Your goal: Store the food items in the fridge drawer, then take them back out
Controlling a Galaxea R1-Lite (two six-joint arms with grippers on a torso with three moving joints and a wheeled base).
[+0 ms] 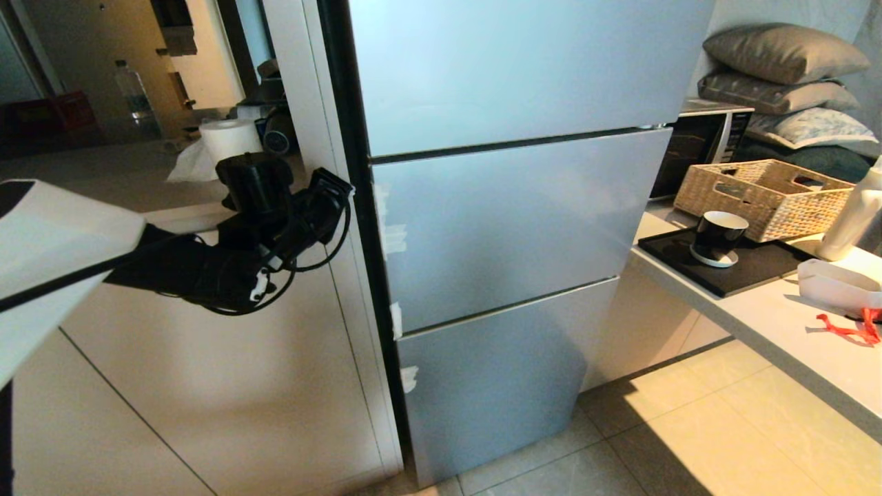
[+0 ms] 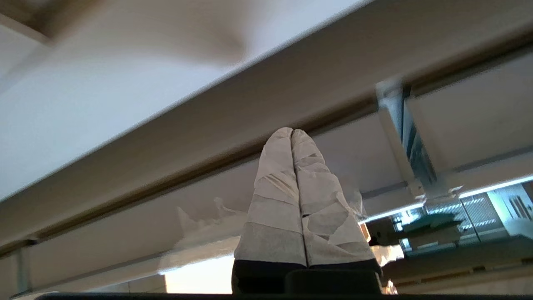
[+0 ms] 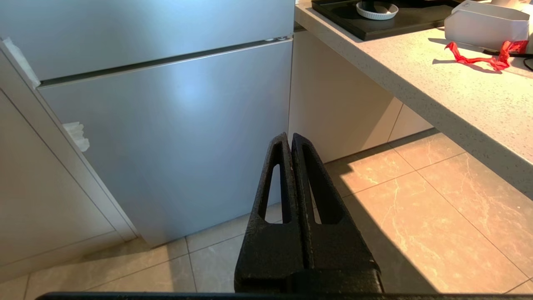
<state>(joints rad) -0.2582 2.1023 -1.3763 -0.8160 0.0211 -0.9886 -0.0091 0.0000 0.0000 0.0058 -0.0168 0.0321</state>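
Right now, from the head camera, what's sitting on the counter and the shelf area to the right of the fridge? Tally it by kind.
Pillows: 4
Wicker basket: 1
Black mug: 1
Black tray: 1
White container: 1
White bottle: 1
Red ribbon strip: 1
Microwave: 1
Total: 11

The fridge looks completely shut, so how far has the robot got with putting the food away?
Nothing looks done yet: all the fridge fronts are shut, and no drawer or food shows. In hand: the left gripper, fingers pressed together and empty, is raised beside the fridge's left edge. The right gripper hangs shut well above the floor. Opening, storing and taking back out all remain.
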